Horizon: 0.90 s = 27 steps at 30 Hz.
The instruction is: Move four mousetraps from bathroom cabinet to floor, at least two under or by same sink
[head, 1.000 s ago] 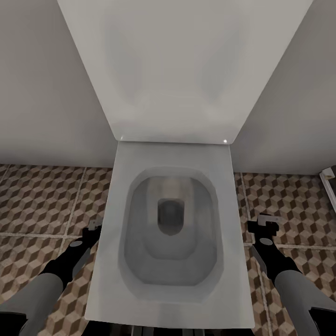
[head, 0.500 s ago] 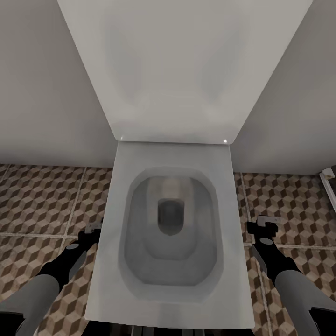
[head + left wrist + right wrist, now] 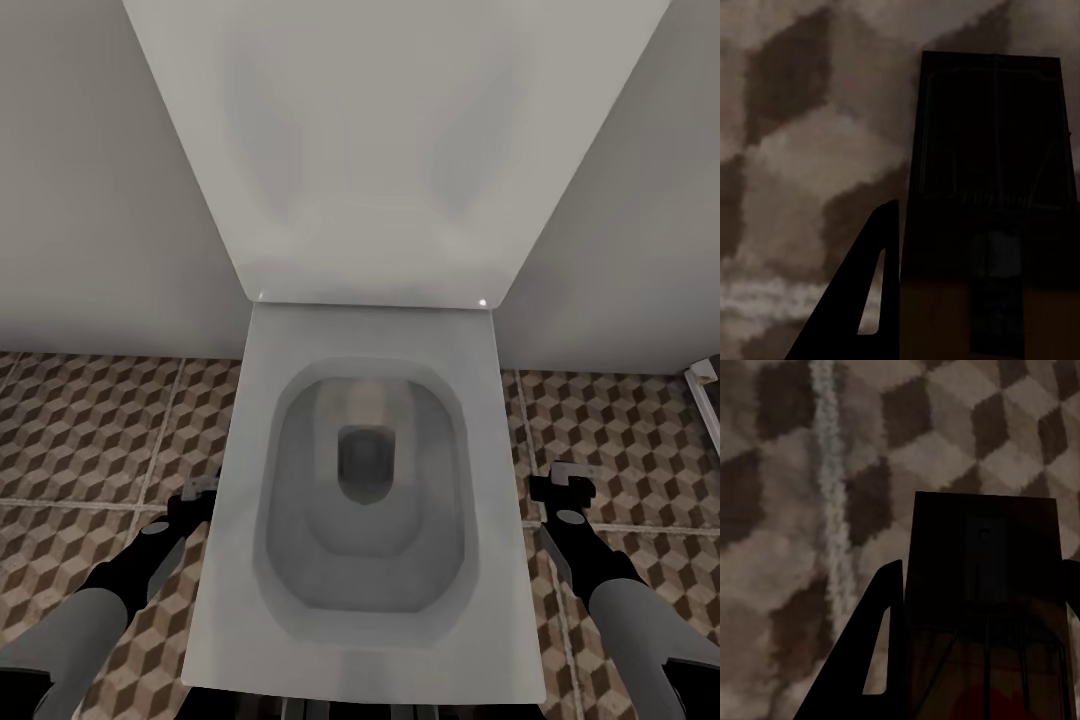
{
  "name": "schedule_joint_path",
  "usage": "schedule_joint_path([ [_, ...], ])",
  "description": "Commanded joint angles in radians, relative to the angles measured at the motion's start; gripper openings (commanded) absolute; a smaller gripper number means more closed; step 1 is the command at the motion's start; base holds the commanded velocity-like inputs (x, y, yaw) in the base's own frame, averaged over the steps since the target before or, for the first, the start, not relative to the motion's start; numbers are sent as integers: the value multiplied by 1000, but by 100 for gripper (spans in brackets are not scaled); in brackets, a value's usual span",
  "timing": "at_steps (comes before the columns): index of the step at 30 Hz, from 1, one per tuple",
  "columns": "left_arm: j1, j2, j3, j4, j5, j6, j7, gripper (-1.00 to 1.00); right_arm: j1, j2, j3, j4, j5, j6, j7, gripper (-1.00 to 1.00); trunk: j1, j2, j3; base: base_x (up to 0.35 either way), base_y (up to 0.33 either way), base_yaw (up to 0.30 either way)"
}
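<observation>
White rectangular toilet (image 3: 365, 500) with raised lid against grey wall; brown-beige cube-patterned tiled bathroom floor (image 3: 90, 440) either side. Left gripper (image 3: 200, 490) clamps a flat tan mousetrap (image 3: 990, 210) above the tiles, left of the bowl. Right gripper (image 3: 568, 480) clamps another tan mousetrap with red spot (image 3: 986, 615), right of the bowl.

No text, label, brand, number or sign can be read anywhere: not on the toilet (image 3: 365, 480), the bathroom floor (image 3: 90, 430), or the mousetraps (image 3: 990, 210) seen dark and close in the wrist views.
</observation>
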<state>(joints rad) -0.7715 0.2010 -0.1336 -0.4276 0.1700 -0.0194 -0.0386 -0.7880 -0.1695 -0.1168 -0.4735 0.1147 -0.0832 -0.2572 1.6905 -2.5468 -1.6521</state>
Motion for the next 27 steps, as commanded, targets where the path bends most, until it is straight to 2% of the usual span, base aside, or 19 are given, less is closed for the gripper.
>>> schedule_joint_path([
  [1, 0, 1, -6, 3, 7, -2, 0, -100, -1, 1, -5, 1, 10, -2, -1, -100, 0, 0, -1, 0, 0, 0],
  [15, 0, -2, -6, 1, 4, -4, 0, -100, -1, 1, -5, 2, 8, -3, -1, -100, 0, 0, -1, 0, 0, 0],
  [16, 0, -2, -6, 1, 4, -4, 0, 100, -1, 1, -5, 2, 8, -3, -1, -100, 0, 0, -1, 0, 0, 0],
  [27, 0, -4, -6, 0, 3, -8, 0, 100, -1, 1, -5, 2, 8, -2, 0, -100, 0, 0, -1, 0, 0, 0],
])
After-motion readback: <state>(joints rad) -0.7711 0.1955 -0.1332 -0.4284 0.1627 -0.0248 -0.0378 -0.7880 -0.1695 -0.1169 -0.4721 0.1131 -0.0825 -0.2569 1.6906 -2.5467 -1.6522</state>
